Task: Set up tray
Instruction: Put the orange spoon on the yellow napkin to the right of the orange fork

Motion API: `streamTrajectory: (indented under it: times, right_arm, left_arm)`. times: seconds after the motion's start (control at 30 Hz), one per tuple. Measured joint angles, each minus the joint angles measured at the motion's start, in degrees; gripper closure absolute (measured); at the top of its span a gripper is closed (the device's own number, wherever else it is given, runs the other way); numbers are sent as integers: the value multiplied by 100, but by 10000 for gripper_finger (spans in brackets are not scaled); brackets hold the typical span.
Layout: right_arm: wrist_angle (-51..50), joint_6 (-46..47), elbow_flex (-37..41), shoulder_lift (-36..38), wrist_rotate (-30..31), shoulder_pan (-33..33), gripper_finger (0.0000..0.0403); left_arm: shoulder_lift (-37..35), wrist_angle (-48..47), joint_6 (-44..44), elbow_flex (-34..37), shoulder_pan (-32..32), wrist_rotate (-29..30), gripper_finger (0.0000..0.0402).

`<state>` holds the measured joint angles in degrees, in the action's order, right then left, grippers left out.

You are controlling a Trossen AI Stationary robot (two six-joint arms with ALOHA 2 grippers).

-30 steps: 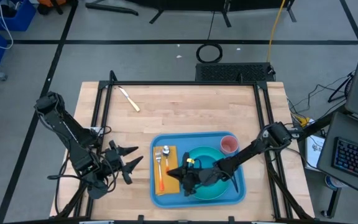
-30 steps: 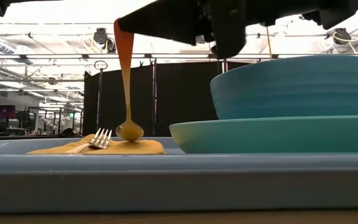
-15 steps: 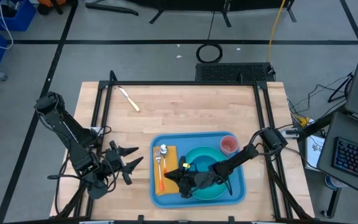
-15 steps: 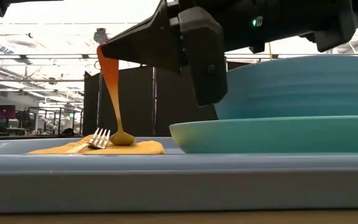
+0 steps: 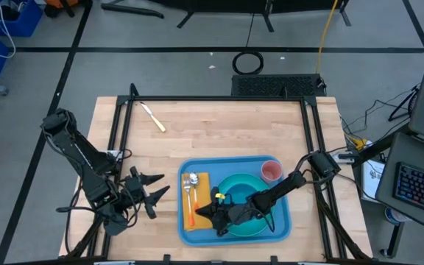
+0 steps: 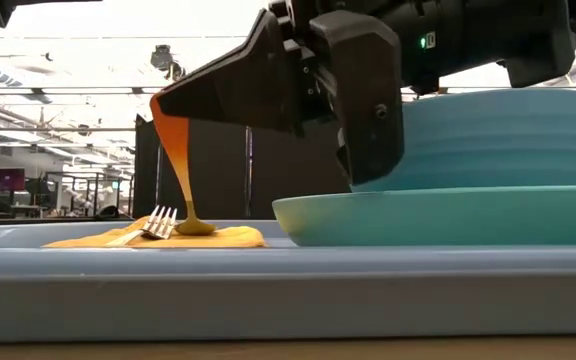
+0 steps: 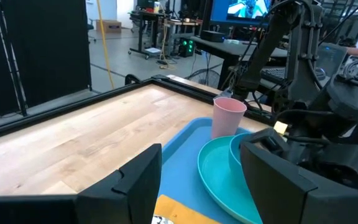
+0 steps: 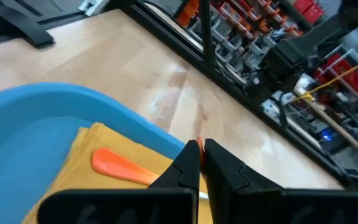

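Broadly: wooden table point(image 5: 212, 132) under both arms. Largest task item, the tray point(image 5: 278, 224), blue, lies at about 5 o'clock from table centre, near the front edge.

On the tray, a teal plate point(image 5: 260, 227) with a teal bowl point(image 6: 528, 135) stacked on it, likely nested to leave room for the rest. Pink cup point(image 5: 271, 171) stands at the tray's 1 o'clock corner, clear of the plate. Yellow-orange napkin point(image 5: 203, 221) fills the tray's 9 o'clock side as a bed for cutlery: a fork point(image 5: 188, 193) lies on it.

Right gripper point(image 5: 216, 213) reaches across the plate toward the napkin, fingers pinched shut on the handle end of an orange spoon point(image 6: 173, 165). Spoon hangs steeply, its bowl end touching the napkin just beside the fork tines. Judged reason: low end down first, so it can be laid parallel to the fork.

Left gripper point(image 5: 149, 191) waits off the tray at its 9 o'clock, over bare wood, fingers spread, holding nothing.

Smallest: a pale utensil point(image 5: 153, 117), probably a knife, lies alone at the table's 10 o'clock, well apart from the tray. Likely not yet brought in.
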<state>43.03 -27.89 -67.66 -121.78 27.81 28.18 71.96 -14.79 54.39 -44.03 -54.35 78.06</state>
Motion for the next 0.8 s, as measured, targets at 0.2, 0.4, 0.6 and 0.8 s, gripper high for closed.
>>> streamTrajectory:
  times: [0.2, 0.4, 0.6, 0.8]
  right_arm:
    - [-112, 264, 0, 2, -120, 0, 402]
    - [-264, 536, 0, 2, -271, -4, 402]
    - [-358, 867, 2, 2, -424, 4, 402]
    - [-540, 1321, 2, 2, -700, 0, 402]
  left_arm:
    - [0, 0, 4, 0, 0, -2, 179]
    - [0, 1, 11, 0, 0, -1, 179]
    - [2, 0, 4, 0, 0, 0, 179]
    - [2, 2, 4, 0, 0, -1, 179]
